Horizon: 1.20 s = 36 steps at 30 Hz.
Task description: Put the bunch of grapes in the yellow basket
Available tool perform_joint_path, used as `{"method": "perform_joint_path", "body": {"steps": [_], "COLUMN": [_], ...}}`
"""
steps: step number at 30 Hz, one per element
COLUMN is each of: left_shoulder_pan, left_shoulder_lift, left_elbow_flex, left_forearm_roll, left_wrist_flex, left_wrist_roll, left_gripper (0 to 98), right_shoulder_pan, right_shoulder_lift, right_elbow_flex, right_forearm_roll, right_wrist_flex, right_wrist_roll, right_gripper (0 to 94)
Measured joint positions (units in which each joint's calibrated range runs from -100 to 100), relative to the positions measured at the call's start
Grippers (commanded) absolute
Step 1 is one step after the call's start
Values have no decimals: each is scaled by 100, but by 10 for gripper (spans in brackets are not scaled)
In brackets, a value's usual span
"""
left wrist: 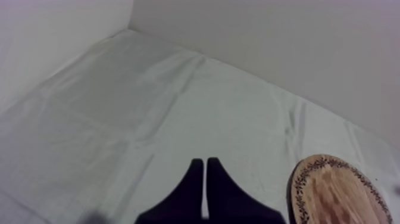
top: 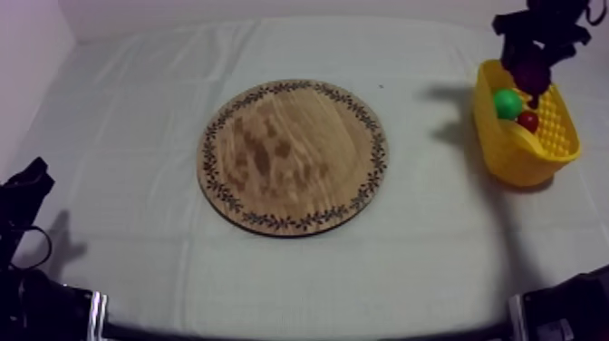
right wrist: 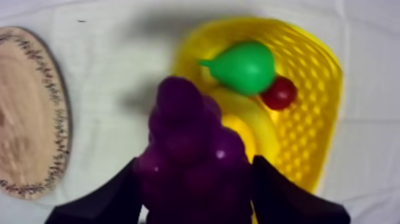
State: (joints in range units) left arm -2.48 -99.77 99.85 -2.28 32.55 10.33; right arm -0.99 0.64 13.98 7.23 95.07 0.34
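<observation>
The cloth-covered table (top: 136,91) bears 1 wooden board (top: 293,156) and 1 yellow basket (top: 518,156).

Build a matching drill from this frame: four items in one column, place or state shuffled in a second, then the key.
1. bunch of grapes
2. pear
3. wooden board
4. left pincer

A. shut on nothing
B. lying flat on the table
C. in the yellow basket, beside the small red fruit
D. gripped by the right pincer, over the basket

Pairs: 1-D, 2-C, 3-B, 4-A
</observation>
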Motion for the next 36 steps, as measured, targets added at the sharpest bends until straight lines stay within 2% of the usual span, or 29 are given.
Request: {"method": "perform_joint_path", "body": {"steps": [10, 21, 29, 36], "left_shoulder_pan": [0, 0, 0, 0], "left_shoulder_lift": [0, 0, 0, 0], "left_elbow_flex": [0, 0, 0, 0], "left_forearm_roll": [0, 0, 0, 0], "left_wrist_flex": [0, 0, 0, 0], "left_wrist_roll": [0, 0, 0, 0], "left_gripper": [0, 0, 0, 0], "right_shoulder_pan": [781, 752, 625, 612], "right_shoulder_lift": [-25, 568, 1325, 1657], "right_elbow_flex": [284, 402, 260, -120], "right_forearm_roll": [211, 108, 63, -47], "right_wrist_flex": [-123, -466, -736, -580], "right_wrist_roll": [232, 163, 63, 53], "right_gripper": [379, 403, 516, 632]}}
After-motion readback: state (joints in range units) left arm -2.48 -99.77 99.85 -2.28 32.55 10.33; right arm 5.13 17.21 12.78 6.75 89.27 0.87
